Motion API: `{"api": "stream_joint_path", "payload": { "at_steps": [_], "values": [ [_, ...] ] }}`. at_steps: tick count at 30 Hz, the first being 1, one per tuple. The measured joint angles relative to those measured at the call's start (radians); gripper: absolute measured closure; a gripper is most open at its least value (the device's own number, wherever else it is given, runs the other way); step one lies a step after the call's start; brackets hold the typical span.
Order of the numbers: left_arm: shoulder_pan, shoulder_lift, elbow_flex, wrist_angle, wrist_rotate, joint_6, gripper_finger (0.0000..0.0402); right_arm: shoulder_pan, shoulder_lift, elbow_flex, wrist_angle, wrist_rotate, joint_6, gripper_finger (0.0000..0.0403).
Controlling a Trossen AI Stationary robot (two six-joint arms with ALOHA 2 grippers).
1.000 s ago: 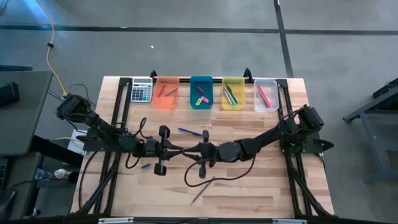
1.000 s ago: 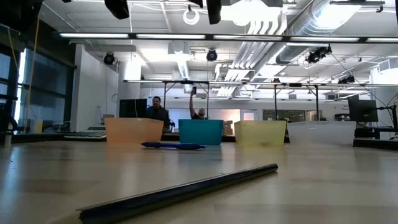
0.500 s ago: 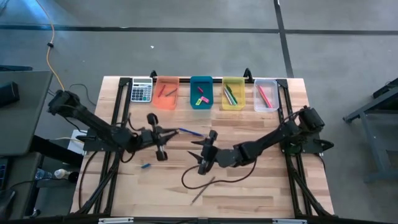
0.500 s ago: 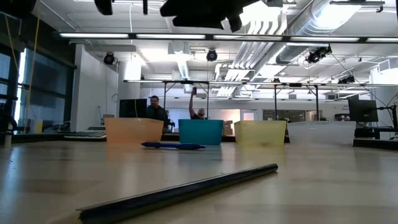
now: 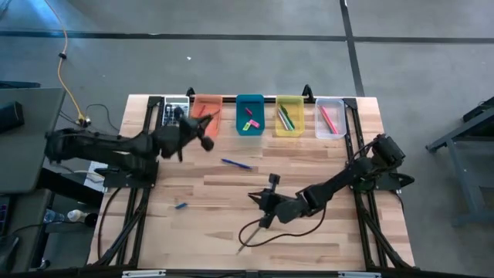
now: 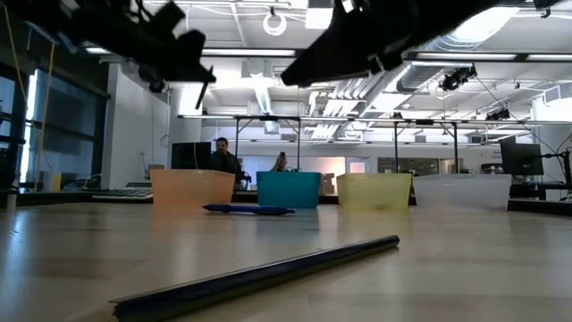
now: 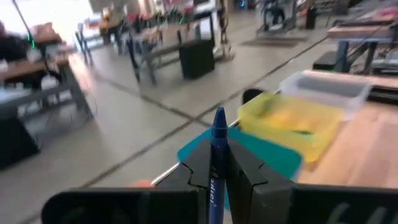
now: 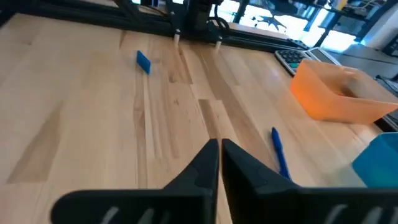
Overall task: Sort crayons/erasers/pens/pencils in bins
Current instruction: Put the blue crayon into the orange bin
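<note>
Spanning pale wooden table; bright workshop beyond

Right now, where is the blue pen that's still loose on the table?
In the high view the blue pen lies on the bare table left of centre, just in front of the gap between the orange bin and the teal bin.

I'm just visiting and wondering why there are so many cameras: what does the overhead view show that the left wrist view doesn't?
Only the overhead view shows the calculator, the loose blue pen and the right end effector, shut above the table.

Only the left wrist view shows a blue crayon clamped in the left end effector.

Both show the yellow bin and the clear bin.
</note>
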Motion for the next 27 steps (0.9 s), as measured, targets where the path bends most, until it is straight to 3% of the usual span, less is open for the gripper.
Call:
{"api": "stream_joint_path", "payload": {
  "at_steps": [6,13,27],
  "values": [
    [0.294,0.075,0.000,-0.037,0.253,-0.078,0.0394,-0.002,0.000,-0.078,0.158,-0.007,-0.018,0.0384],
    [0.483,0.231,0.025,-0.018,0.425,-0.117,0.0394,-0.001,0.000,-0.080,0.211,-0.013,-0.058,0.0399],
    [0.580,0.564,0.164,-0.020,0.462,-0.109,0.0394,-0.007,0.000,-0.080,0.279,-0.060,-0.134,0.0402]
  ]
}}
